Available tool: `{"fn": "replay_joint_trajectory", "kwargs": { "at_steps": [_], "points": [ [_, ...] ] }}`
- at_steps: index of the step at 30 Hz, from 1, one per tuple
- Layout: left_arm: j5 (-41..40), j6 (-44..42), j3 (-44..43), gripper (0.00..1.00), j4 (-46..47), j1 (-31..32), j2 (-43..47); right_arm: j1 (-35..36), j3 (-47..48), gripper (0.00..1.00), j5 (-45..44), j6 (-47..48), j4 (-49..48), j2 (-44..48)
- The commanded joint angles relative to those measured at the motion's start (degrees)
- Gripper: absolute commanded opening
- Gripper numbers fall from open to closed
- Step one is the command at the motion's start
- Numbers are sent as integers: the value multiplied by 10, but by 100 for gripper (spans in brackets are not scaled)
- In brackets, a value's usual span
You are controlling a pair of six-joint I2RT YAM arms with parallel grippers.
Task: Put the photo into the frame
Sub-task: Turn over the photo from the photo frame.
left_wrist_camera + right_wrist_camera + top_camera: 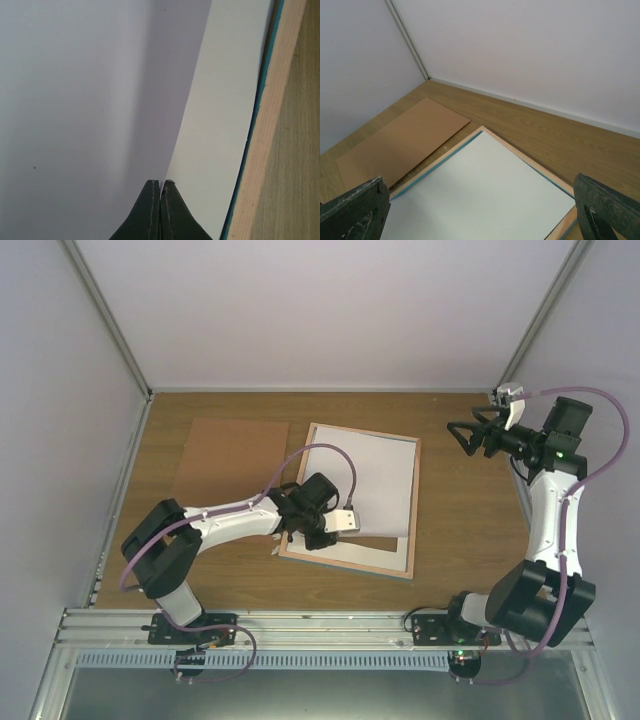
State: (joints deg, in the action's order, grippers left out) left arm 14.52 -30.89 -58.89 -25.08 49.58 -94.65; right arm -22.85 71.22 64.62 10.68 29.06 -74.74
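Observation:
The frame (pixel 415 510) lies face down mid-table, with its teal lip and light wood edge (pixel 272 125) showing. On it rests the photo (pixel 365 480), which shows only a plain white back. Its near edge curls up off a cream sheet (pixel 225 125) lying in the frame. My left gripper (pixel 160 182) is shut on that lifted edge of the photo (pixel 85 100). It sits at the frame's near left corner (pixel 325 530). My right gripper (pixel 460 438) hangs open above the table's far right, with nothing between its fingers. It looks down on the photo (pixel 485 195) and the frame's rim (pixel 520 156).
A brown backing board (pixel 232 458) lies flat left of the frame, and it also shows in the right wrist view (pixel 400 145). White walls close in the table at the back and on both sides.

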Motion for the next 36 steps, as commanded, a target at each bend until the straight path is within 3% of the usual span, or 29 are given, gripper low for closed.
{"fn": "replay_joint_trajectory", "kwargs": {
  "at_steps": [1, 15, 21, 27, 29, 31, 36],
  "points": [
    [-23, 32, -22, 0, -1, 11, -19, -5, -4, 100, 8, 8, -9, -5],
    [-48, 23, -50, 1, -36, 16, -40, -5, -5, 100, 5, 19, -2, -3],
    [-24, 27, -58, 48, -48, 17, -34, -5, -2, 100, 3, 23, 3, 0],
    [23, 21, -83, 80, -93, 16, -9, -5, -5, 100, 1, 28, 5, -1],
    [49, 18, -94, 96, -117, 16, -1, -5, -8, 100, -2, 33, 5, -1],
    [74, 13, -100, 99, -137, 16, 6, -4, -12, 100, -8, 39, 4, 0],
    [66, 26, -77, 96, -109, 6, 44, 8, -39, 100, -33, 53, -5, 10]
  ]
}}
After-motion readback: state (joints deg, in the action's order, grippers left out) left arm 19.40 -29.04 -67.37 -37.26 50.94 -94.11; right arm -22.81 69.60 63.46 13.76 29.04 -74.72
